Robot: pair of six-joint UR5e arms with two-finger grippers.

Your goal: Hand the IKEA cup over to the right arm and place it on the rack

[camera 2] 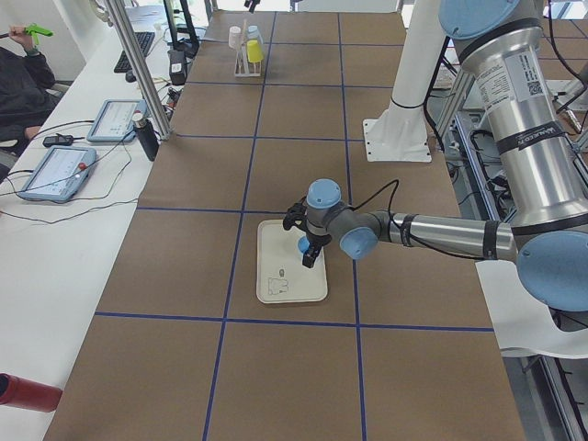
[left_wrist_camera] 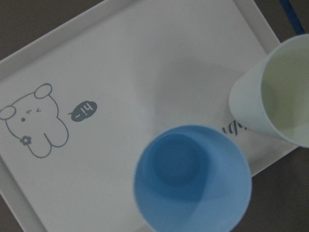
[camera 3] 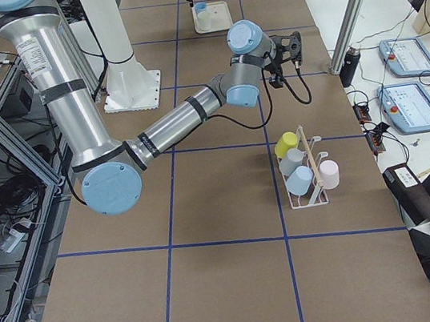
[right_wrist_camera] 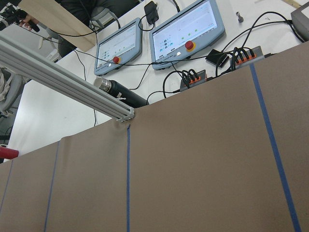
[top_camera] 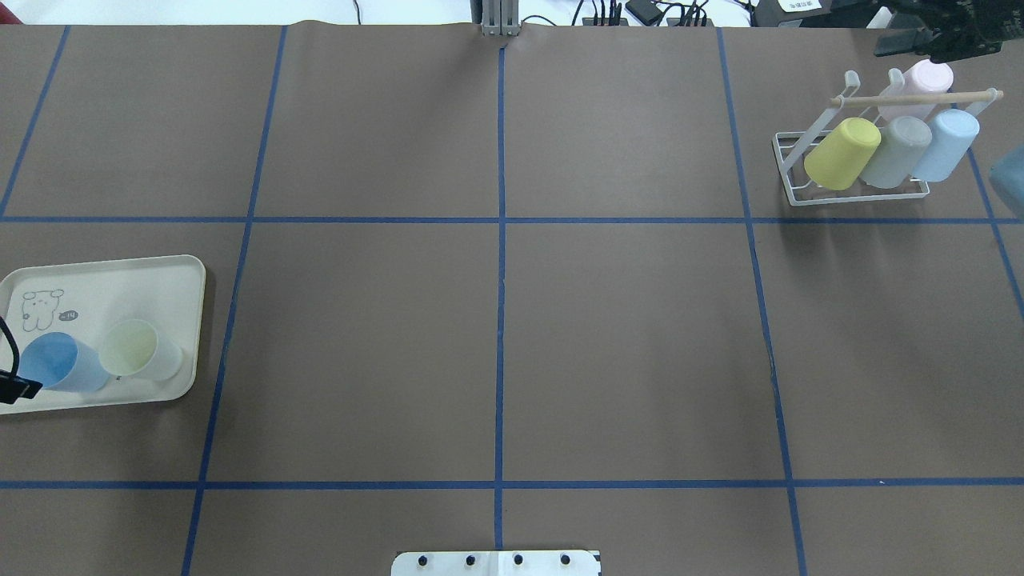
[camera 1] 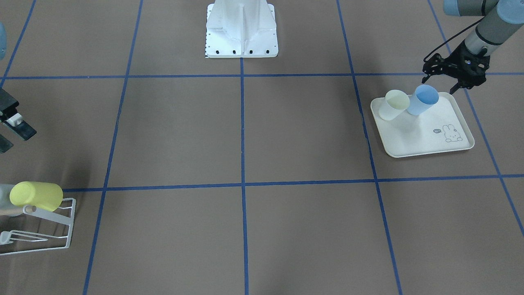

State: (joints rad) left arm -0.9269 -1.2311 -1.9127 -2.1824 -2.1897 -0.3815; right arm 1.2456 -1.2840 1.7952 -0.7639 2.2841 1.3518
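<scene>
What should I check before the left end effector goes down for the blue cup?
1. Left end effector open above the blue cup: ok.
2. Blue cup upright on the rabbit tray: ok.
3. Gap to the pale green cup: small but there, they stand very close.
4. Right end effector open, holding nothing: ok.
5. Free prong on the wire rack: one looks bare beside the pink cup, ok.

Just by the left gripper point(camera 1: 441, 82), the blue cup point(camera 1: 423, 99) and tray point(camera 1: 425, 137) looked smooth matt plastic; the far-off rack point(top_camera: 860, 198) was white-coated wire with a bare wood dowel point(top_camera: 912, 98).
</scene>
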